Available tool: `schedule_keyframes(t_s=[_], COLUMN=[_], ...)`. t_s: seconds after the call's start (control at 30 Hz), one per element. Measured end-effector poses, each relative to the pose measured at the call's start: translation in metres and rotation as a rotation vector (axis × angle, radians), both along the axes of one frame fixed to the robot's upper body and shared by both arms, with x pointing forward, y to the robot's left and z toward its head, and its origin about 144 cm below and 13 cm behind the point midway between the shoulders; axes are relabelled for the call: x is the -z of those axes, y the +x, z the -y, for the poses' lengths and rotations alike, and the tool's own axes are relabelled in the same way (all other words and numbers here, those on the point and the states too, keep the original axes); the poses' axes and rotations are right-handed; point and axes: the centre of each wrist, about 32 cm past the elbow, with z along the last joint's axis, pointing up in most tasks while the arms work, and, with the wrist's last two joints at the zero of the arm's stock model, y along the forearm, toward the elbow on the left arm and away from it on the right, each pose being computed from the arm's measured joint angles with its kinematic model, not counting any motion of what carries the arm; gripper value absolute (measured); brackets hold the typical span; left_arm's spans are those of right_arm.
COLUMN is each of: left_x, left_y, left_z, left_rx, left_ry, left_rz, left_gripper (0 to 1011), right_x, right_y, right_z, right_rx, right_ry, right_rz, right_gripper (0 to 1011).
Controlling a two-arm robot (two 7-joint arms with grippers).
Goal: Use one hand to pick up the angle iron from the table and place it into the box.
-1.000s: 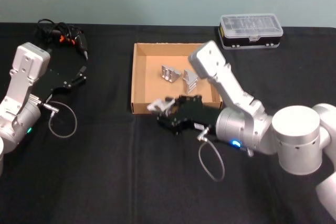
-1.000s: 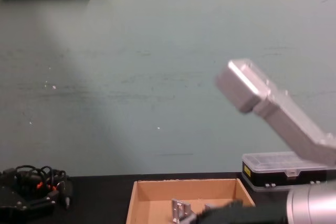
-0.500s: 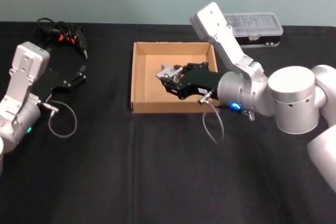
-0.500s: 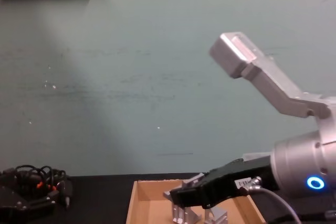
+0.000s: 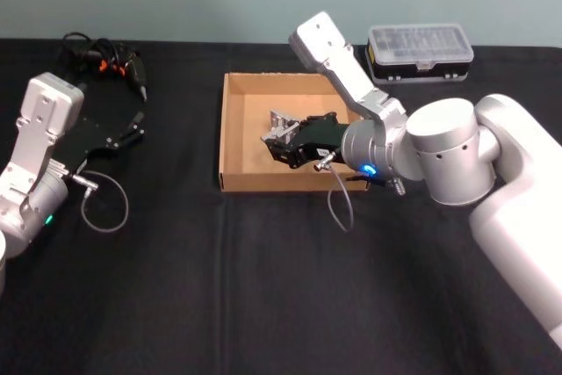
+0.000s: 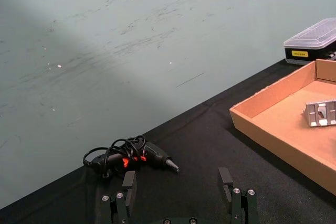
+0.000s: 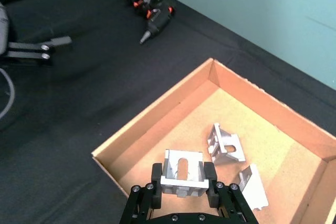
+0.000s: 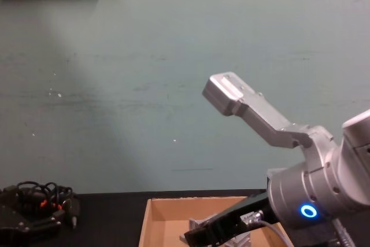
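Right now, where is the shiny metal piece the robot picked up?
The angle iron is clamped in the right gripper, held over the near part of the box, beside two other metal brackets lying inside.

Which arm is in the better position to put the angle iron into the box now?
Right. The right gripper holds the angle iron over the box; the left gripper is open, far to the side.
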Motion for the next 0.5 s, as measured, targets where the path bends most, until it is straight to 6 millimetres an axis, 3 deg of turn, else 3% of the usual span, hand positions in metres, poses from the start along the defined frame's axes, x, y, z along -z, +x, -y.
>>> schedule_keyframes(t_s=[0.4, 0.5], left_x=[0.0000, 0.0000], left_y=[0.0000, 0.0000], left_z=[0.0000, 0.0000], left_rx=[0.000, 0.000], left_ry=[0.000, 0.000], left_rz=[0.000, 0.000], left_gripper=[1011, 1011], right_x=[0.0021, 0.0020], right_y=[0.0027, 0.0024], right_z=[-0.0027, -0.0023], right_rx=[0.003, 0.003], right_ry=[-0.007, -0.006], right_rz=[-0.005, -0.004], right_gripper=[484, 567])
